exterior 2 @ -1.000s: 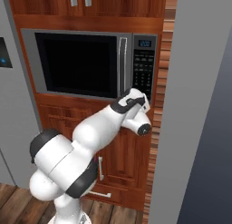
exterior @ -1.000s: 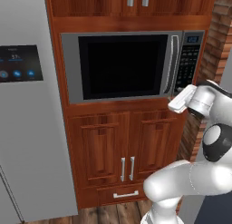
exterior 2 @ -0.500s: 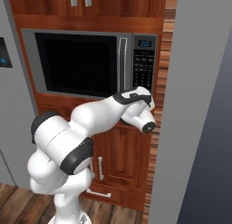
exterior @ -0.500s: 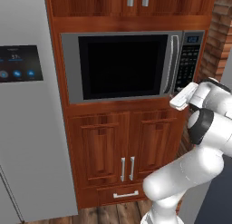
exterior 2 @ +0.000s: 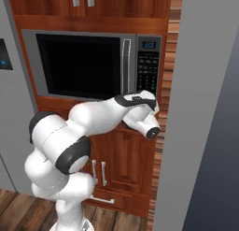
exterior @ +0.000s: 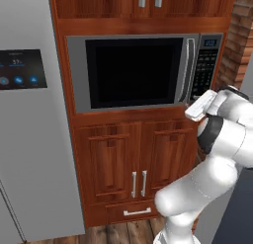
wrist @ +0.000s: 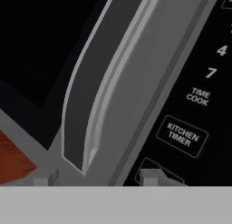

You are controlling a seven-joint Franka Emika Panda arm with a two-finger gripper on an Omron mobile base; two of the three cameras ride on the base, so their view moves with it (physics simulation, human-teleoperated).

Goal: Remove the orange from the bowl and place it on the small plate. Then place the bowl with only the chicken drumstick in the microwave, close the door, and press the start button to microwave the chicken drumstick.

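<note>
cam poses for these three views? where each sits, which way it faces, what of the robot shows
Left base view: behind-left, facing the grey steel microwave; white arm at lower right.
Right base view: behind-right, same front; arm from lower left.
Hand view: close to the curved silver handle and black keypad panel; gripper fingertips at bottom.
Shared: microwave, handle, keypad.

Lighting even and moderately bright in both base views; source not identifiable. Shadows soft, faint under microwave (exterior: pixel 143 72) frame. Door (exterior: pixel 133 72) window read near-black, no reflections. Curved handle (exterior 2: pixel 125 59) carried thin pale highlight. White arm (exterior 2: pixel 93 120) shaded smoothly, no glare. Hand view dimmer, soft; keypad panel (wrist: pixel 190 109) lettering legible but slightly blurred. No edge distortion noted.
</note>
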